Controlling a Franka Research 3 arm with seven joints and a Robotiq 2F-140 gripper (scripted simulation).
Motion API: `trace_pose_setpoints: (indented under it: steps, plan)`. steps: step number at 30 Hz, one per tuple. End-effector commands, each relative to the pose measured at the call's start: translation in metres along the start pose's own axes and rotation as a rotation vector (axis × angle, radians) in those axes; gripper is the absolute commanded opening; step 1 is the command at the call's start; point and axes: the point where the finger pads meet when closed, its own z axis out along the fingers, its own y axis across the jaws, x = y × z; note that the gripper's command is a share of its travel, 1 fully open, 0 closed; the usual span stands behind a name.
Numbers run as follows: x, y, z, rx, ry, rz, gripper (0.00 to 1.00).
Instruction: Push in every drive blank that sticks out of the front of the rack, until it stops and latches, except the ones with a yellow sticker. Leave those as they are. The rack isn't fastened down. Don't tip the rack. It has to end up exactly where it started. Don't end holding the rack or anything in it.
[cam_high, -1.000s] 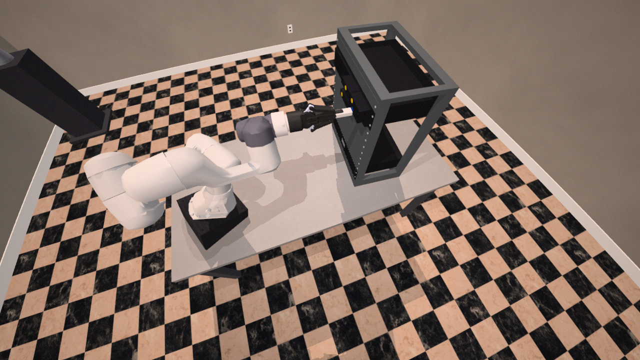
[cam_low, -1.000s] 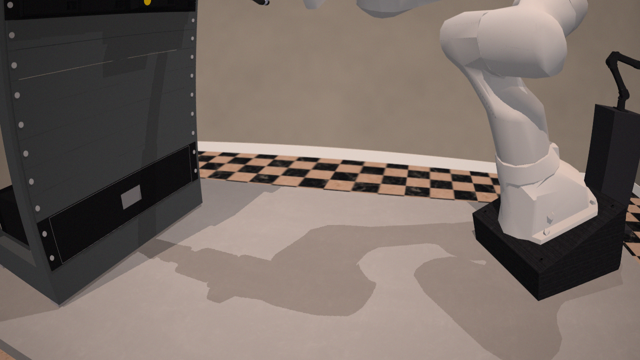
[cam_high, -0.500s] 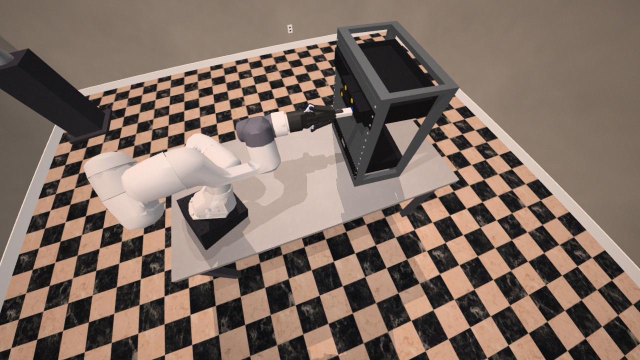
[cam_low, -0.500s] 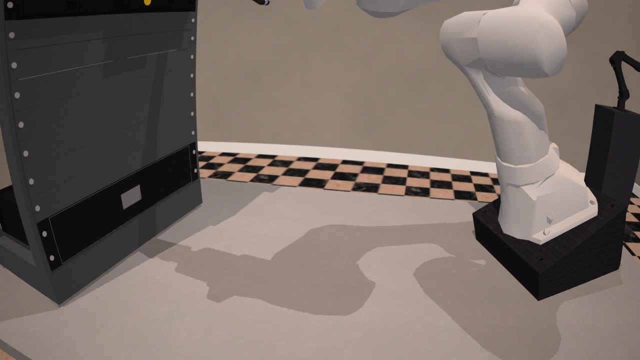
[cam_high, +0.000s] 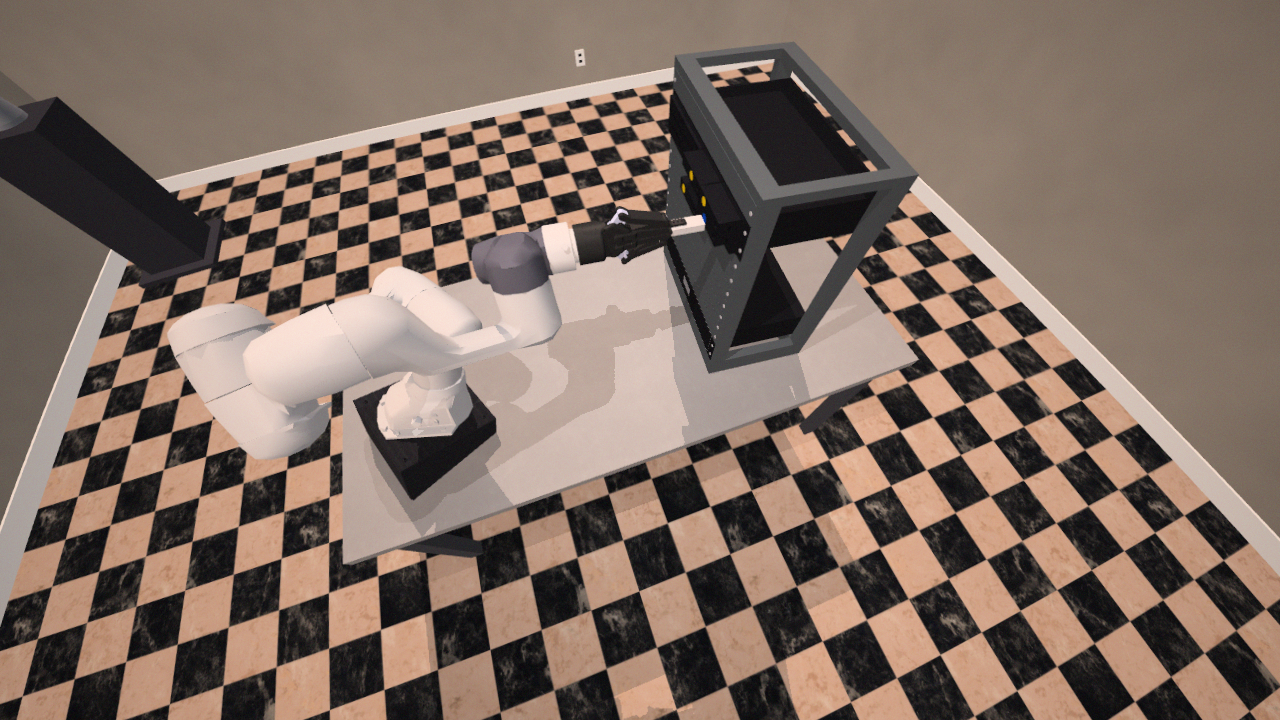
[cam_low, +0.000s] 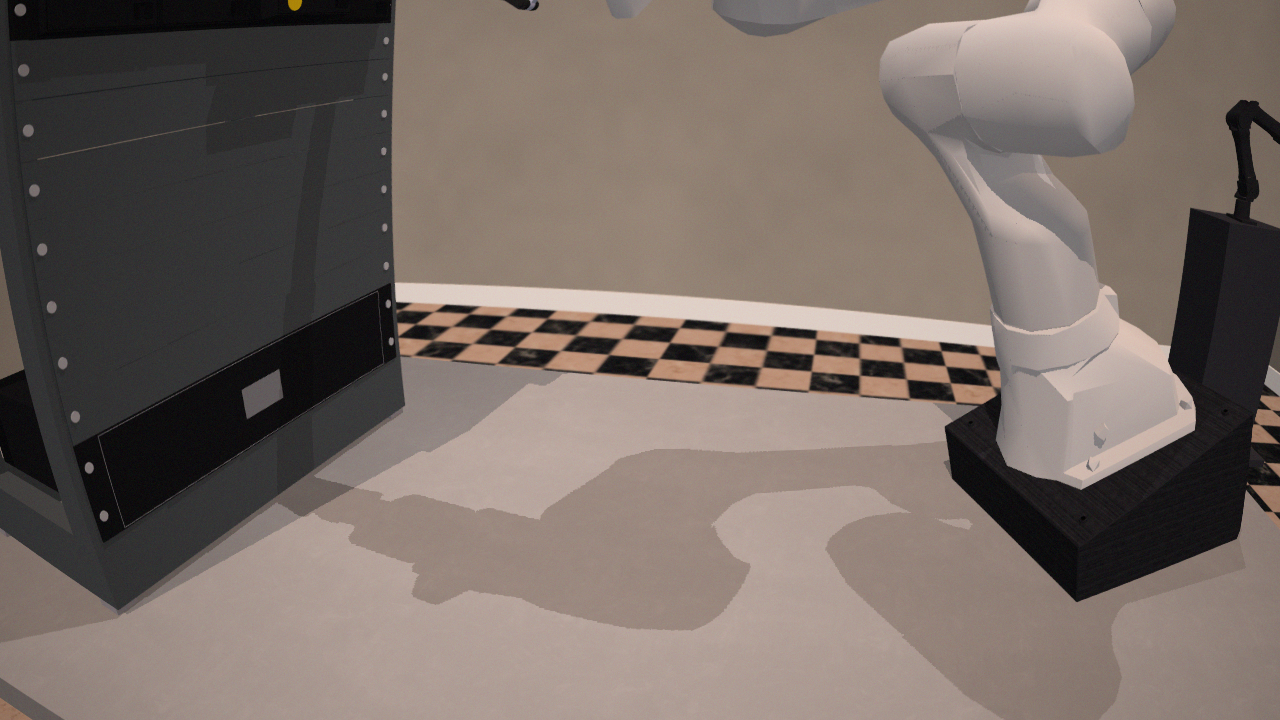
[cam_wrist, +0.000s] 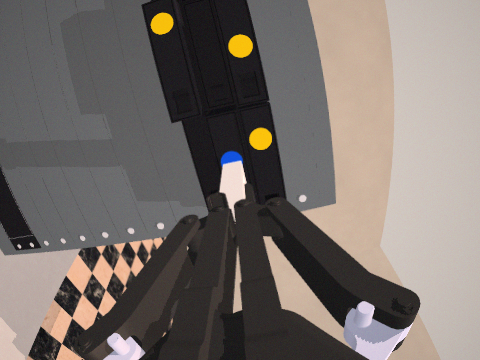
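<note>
light: even, bright | shadows: hard-edged on table (cam_low: 626, 626) | blur: none

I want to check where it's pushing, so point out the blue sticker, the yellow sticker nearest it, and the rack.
blue sticker (cam_wrist: 231, 158): wrist view, middle of the dot, just past the shut fingers.
yellow sticker (cam_wrist: 260, 138): wrist view, centre of the dot, on the neighbouring blank.
rack (cam_high: 814, 196): top view, upper front rail of its frame.

place: bare test room, lab-like
floor: black-and-peach checkered tiles (cam_high: 626, 573), white baseboard (cam_high: 53, 394) along the edges
walls: plain taupe, one small outlet (cam_high: 579, 57)
furniture: grey table (cam_high: 626, 394) carrying a white arm on a black pedestal (cam_high: 420, 474) and an open-frame equipment rack (cam_high: 742, 277)
extra: black stand (cam_low: 1226, 295) beside the table
</note>
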Motion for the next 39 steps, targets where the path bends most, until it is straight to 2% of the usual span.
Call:
trace_pose_setpoints:
  steps: [1, 28, 39]
  plan:
    - [0.0004, -0.0002, 0.0002, -0.001, 0.0, -0.002, 0.0]
    - [0.0004, -0.0002, 0.0003, -0.001, 0.0, -0.002, 0.0]
    - [0.0009, -0.0009, 0.0102, -0.001, 0.0, -0.002, 0.0]
